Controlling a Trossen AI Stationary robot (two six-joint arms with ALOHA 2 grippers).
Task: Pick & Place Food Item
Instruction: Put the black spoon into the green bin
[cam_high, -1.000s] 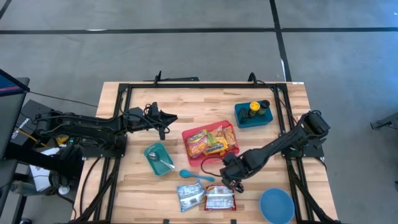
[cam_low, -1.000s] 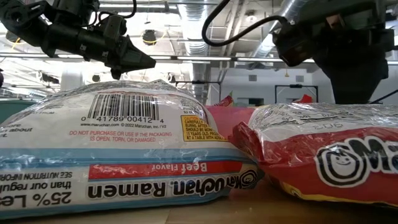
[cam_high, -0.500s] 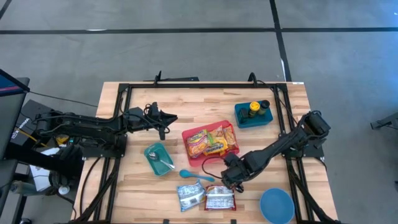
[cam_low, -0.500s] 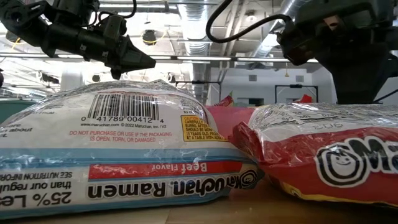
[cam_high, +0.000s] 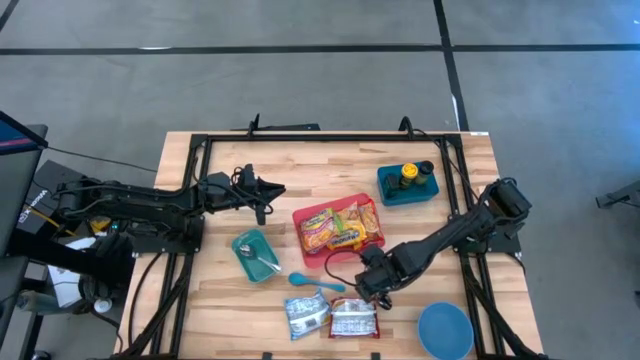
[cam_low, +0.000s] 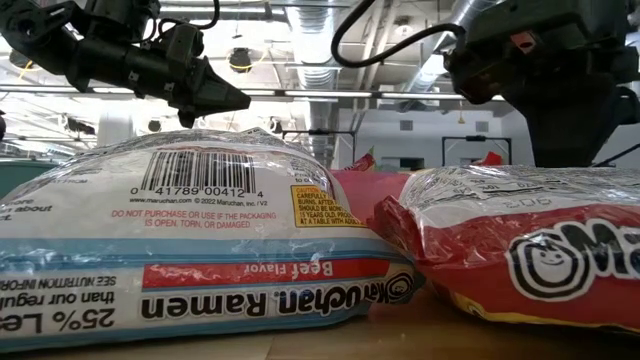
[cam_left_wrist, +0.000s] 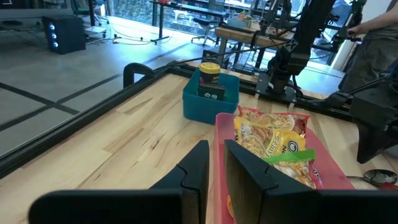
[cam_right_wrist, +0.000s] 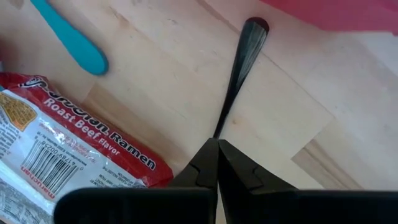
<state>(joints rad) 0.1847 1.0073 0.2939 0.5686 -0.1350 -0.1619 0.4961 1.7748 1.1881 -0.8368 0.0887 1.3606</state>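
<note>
Two ramen packets lie flat at the table's near edge: a blue-and-white one and a red one, which also shows in the right wrist view. More packets lie in the pink tray. My right gripper is shut, low over the table between the tray and the red packet. In the right wrist view its fingertips stand at one end of a thin black utensil lying on the wood. My left gripper is slightly open and empty, raised left of the tray. My right gripper's shut fingertips stand right at the narrow end of the black utensil, whose rounded far end lies just short of the pink tray's edge. I cannot tell whether the fingers touch it.
A blue spoon lies left of my right gripper. A teal container with a metal spoon stands at the left. A teal bin with a bottle is at the far right, and a blue bowl at the near right.
My right gripper has barely moved and stayed shut. The packets have not moved.
</note>
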